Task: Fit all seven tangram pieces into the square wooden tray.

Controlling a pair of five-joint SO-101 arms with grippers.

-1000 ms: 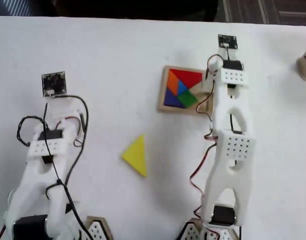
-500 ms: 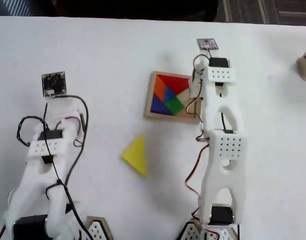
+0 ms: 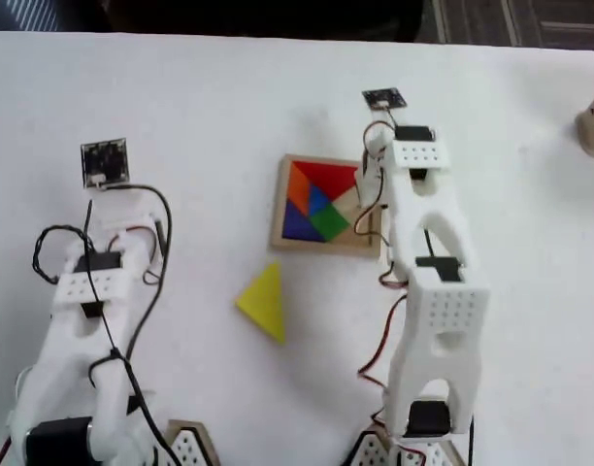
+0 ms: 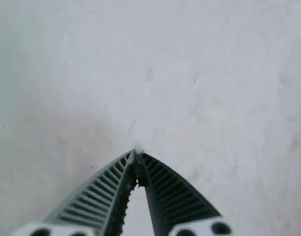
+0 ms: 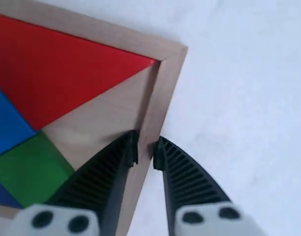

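Right hand (image 5: 143,146) clamped across side rim of square wooden tray (image 5: 163,83), near its corner. Yellow triangular piece (image 3: 265,301) loose on white surface (image 3: 200,87), between hands, just off tray edge. Left hand (image 4: 137,158) closed on nothing.

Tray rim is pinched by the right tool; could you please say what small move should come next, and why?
Probably keep the right tool clamped and pull the tray a little nearer: it pinches the rim, one triangular gap is bare, and the yellow triangle lies on the table nearby, unplaced.
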